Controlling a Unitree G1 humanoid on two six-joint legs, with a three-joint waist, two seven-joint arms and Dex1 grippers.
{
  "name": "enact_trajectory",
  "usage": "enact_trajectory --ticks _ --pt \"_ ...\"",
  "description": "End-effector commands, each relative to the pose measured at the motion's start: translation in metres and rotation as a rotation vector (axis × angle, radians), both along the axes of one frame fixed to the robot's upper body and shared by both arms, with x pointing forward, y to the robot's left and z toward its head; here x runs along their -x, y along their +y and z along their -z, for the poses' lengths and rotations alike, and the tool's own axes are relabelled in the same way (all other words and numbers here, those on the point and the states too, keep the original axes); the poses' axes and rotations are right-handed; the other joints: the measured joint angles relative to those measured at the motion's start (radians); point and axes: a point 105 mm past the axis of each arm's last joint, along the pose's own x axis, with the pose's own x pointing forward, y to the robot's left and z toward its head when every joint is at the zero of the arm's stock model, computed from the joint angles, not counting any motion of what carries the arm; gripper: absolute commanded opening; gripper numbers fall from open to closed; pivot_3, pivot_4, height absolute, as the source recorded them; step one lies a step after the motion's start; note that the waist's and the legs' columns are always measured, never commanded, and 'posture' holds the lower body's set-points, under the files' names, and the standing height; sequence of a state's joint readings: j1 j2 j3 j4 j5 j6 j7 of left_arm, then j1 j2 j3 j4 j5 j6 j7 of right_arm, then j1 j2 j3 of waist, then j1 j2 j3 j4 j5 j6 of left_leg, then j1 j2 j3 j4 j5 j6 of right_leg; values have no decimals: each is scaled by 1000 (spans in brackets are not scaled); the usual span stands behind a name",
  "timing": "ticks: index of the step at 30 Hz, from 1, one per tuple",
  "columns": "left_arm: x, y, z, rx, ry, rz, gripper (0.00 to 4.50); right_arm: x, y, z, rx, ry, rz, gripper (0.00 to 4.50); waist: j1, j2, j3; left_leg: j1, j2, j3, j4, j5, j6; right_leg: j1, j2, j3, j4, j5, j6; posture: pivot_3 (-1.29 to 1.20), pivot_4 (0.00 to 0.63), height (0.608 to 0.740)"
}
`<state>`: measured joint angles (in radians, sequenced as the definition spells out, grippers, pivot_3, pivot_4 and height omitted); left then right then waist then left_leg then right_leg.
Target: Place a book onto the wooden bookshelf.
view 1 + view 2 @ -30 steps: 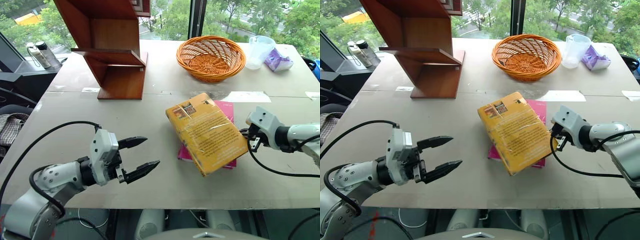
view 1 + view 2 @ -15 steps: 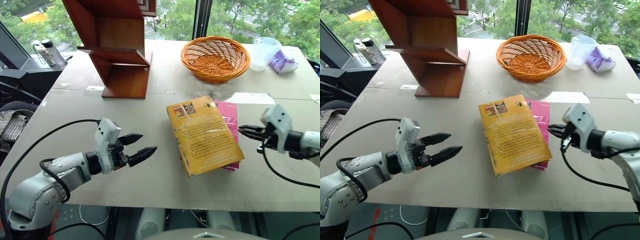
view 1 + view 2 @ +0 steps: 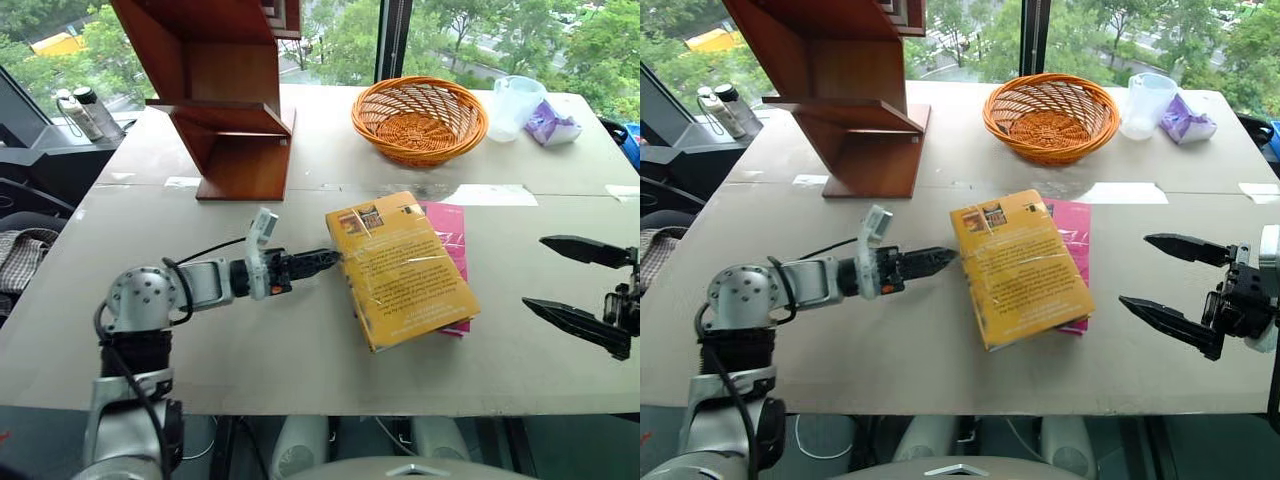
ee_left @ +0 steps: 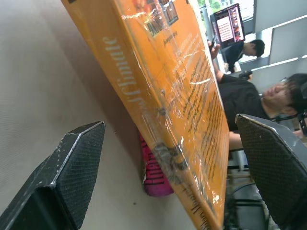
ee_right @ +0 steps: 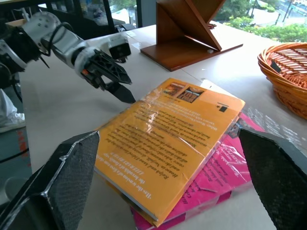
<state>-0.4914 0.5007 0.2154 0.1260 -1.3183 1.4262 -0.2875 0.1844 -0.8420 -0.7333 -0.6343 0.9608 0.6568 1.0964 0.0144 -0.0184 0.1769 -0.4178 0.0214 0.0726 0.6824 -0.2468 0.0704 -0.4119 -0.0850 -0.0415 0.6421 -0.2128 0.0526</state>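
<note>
Your left end effector (image 3: 325, 259) is spread wide, its fingers straddling the spine edge of the book (image 3: 403, 268), gripping nothing. The book lies flat on the worktop (image 3: 200, 330), atop a pink book (image 3: 452, 240). Right end effector (image 3: 575, 295) gapes empty, apart. Wooden bookshelf (image 3: 225, 95) stands far behind.

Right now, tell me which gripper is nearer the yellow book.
Left. The left gripper is at the yellow book's spine edge, its open jaws around that edge in the left wrist view. The right gripper hangs open, clear of the opposite side.
</note>
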Motion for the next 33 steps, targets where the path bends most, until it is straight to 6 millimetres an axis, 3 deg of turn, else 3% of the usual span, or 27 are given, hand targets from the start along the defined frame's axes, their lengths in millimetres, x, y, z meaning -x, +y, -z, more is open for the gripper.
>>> enact_trajectory --ticks 1,7,13,17,18,22,26,29,33 --pt "-7 -10 2 28 35 -4 4500 6 3 -12 7 -62 -11 4429 1 0 0 0 0 0 0 0 0 0 -1 0 0 0 0 0 150 733" --pt "-18 -44 4 142 71 10 4500 9 9 -5 22 -55 3 4429 7 -1 0 -2 -1 -1 0 0 0 0 -6 1 -1 0 0 0 150 733" --pt "-14 -50 4 187 80 44 2654 13 12 -1 14 -45 15 4500 2 -1 0 -2 -1 -1 0 0 0 -1 -7 2 -1 0 -1 0 150 733" --pt "-14 -35 -13 239 22 24 837 10 16 3 5 -41 17 4500 1 -1 0 -2 -1 -1 0 0 0 -1 -7 2 -1 0 -1 0 150 733" --pt "-13 -27 -22 245 -17 16 579 8 16 3 -3 -45 15 4500 -1 -1 0 -2 -1 -1 0 0 0 -1 -8 2 -1 0 -1 0 150 733" --pt "-6 8 -62 201 -179 -5 529 -4 15 6 -16 -58 3 4500 -5 -1 0 -3 0 -1 -1 0 0 -3 -7 2 -1 0 -1 0 150 733" --pt "2 30 -131 86 -448 -5 529 -26 15 4 -46 -99 -1 4500 4 -2 1 -5 0 -2 -1 0 0 -5 -8 1 -1 0 -1 0 150 733" --pt "9 25 -180 -77 -683 2 529 -42 5 -5 -76 -145 32 4500 10 -3 1 -13 -2 -5 2 1 -1 -9 -9 -2 -2 1 -1 0 150 733" --pt "20 -4 -244 -404 -1152 1 529 -66 -12 -10 -103 -191 78 4500 15 -3 2 -15 -6 -3 1 3 -5 -8 -6 -3 -6 1 -1 0 150 733"
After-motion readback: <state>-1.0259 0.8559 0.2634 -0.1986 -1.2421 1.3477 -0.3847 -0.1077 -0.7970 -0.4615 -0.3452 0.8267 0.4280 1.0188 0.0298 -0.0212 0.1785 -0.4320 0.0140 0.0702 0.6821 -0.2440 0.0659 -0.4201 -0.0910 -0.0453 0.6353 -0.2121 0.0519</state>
